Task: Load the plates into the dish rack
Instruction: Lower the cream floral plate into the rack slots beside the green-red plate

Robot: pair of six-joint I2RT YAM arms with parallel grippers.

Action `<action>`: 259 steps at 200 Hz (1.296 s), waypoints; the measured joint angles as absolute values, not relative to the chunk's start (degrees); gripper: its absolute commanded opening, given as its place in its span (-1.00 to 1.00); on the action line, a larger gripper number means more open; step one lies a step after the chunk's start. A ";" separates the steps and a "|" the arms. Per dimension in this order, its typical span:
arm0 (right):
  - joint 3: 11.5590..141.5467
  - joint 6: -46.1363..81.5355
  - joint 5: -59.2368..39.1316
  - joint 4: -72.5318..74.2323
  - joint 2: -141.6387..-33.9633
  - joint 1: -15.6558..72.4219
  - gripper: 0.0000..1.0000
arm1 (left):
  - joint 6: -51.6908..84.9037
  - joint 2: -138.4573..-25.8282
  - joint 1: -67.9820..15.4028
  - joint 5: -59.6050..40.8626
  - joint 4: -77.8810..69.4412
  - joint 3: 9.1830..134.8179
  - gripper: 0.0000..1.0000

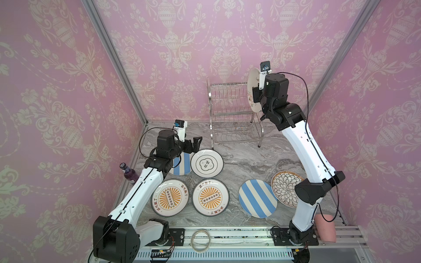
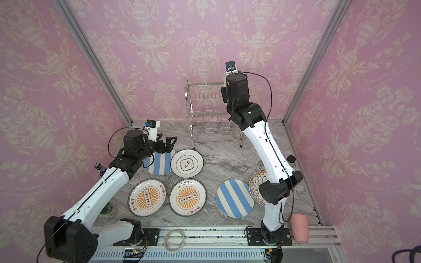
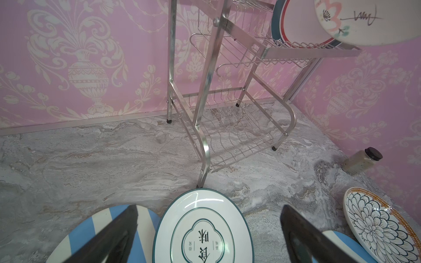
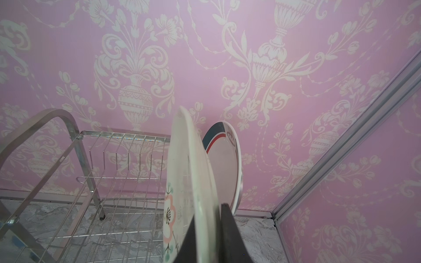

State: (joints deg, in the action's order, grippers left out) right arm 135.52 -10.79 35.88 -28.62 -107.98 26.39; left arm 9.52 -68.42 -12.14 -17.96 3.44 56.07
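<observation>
Over the table in both top views: six plates flat, not loaded: striped plate (image 1: 182,164), outlined plate (image 1: 206,163), two sunburst plates (image 1: 170,197), second striped plate (image 1: 257,198), petal plate (image 1: 284,189); dish rack (image 2: 209,113) stands behind them; left gripper (image 1: 196,144) hangs over the striped/outlined pair, jaws spread, holding nothing. Left wrist view: teal-rimmed plate (image 3: 293,25) upright in the rack's top tier, nothing visible in the lower tier, cream plate (image 3: 364,22) in the air just beside it. Right wrist view: right gripper (image 4: 211,241) pinches the cream plate by its rim, plate on edge over the top-tier slots; seated or not, can't tell. My read: one of eight in, one in hand, six to go
</observation>
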 measured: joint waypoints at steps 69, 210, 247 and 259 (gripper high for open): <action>138.63 -12.08 34.00 -23.46 -115.18 22.90 -1.00 | 9.56 -71.88 -11.18 -19.97 2.76 56.07 0.99; 147.15 -16.47 33.06 -20.53 -120.62 21.45 -1.00 | 9.98 -73.28 -9.80 -22.24 2.13 56.07 0.99; 146.78 -16.53 33.47 -20.56 -120.62 21.19 -1.00 | 10.07 -73.28 -9.78 -22.63 1.67 56.07 0.99; 146.43 -16.53 33.74 -20.38 -120.62 21.08 -1.00 | 10.15 -73.28 -9.78 -22.74 1.65 56.07 0.99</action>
